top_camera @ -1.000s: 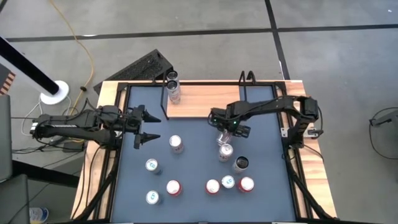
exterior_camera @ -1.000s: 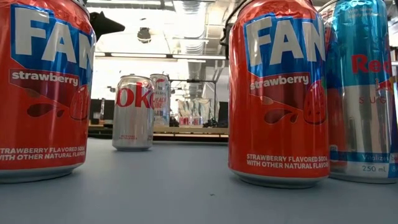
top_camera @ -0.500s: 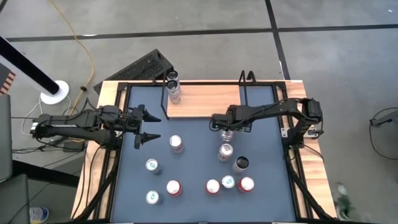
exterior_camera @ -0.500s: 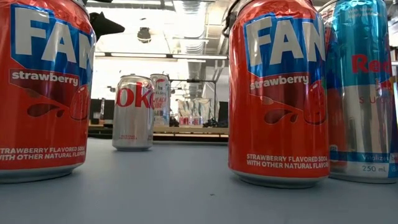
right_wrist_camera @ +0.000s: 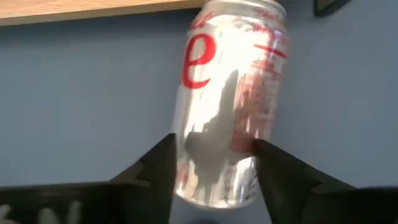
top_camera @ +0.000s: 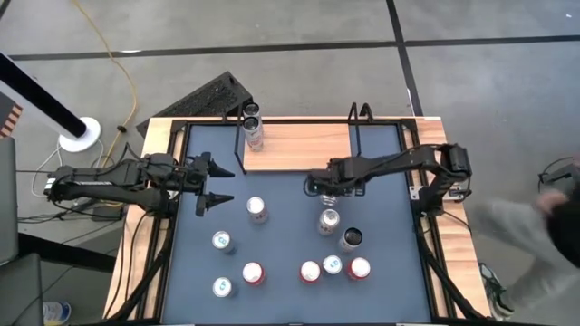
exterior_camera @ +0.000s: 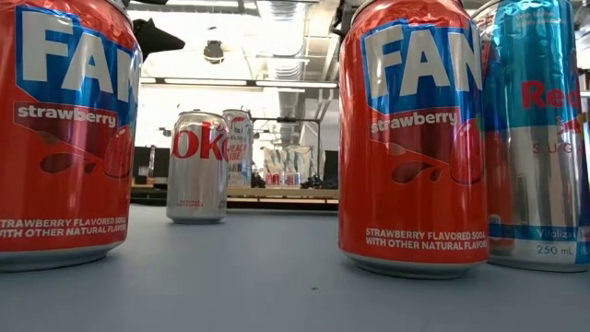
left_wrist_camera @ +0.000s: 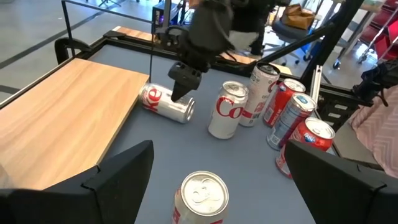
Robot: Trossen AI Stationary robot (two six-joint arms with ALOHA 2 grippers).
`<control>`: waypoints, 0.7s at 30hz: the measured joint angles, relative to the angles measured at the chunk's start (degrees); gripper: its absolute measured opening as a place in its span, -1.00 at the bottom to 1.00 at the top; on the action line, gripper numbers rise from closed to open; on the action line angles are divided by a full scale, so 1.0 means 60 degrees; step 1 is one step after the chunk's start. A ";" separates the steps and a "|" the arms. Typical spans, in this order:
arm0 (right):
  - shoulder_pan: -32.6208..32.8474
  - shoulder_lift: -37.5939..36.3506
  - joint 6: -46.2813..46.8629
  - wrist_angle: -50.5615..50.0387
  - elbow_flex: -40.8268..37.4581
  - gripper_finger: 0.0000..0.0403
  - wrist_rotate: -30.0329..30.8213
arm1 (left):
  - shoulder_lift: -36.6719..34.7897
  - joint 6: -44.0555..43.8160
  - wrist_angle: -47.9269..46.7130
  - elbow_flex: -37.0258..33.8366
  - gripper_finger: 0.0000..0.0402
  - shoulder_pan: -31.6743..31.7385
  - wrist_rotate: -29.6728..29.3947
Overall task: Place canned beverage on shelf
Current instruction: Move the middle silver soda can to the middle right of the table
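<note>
A silver Diet Coke can [right_wrist_camera: 227,93] lies on its side on the blue table, just in front of the shelf [top_camera: 299,145]. It also shows in the left wrist view [left_wrist_camera: 166,102]. My right gripper [top_camera: 324,187] is over it, its fingers above the can's body. Two cans [top_camera: 252,127] stand at the left end of the shelf, a light-wood board with black rod uprights. My left gripper [top_camera: 220,184] is open and empty near the table's left edge. My right gripper is part open above the middle of the lying can's body [right_wrist_camera: 186,143]. The fingers point down toward the can. The can rests on its side on the table, close to the shelf's front edge.
Several upright cans stand on the near half of the table, among them a silver one [top_camera: 328,220] just near of my right gripper, a dark one [top_camera: 351,237] and red Fanta cans [exterior_camera: 415,138]. A person [top_camera: 544,217] is at the table's right side.
My right gripper has gone a little toward the shelf and turned, its arm now lying straighter across the table. A person has come into view at the table's right.
</note>
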 joint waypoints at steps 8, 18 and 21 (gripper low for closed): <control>-0.1252 0.0137 -0.1320 0.0501 -0.0006 0.63 -0.1002 | 0.0000 0.0082 -0.0006 0.0000 0.75 0.0000 -0.0163; -0.1532 0.0690 -0.2042 0.0541 -0.0004 0.75 -0.1608 | 0.0000 0.0192 -0.0033 0.0000 0.75 0.0000 -0.0168; -0.1501 0.1195 -0.2055 0.0625 0.0000 0.74 -0.2056 | -0.0003 0.0195 -0.0062 -0.0001 0.75 0.0000 -0.0257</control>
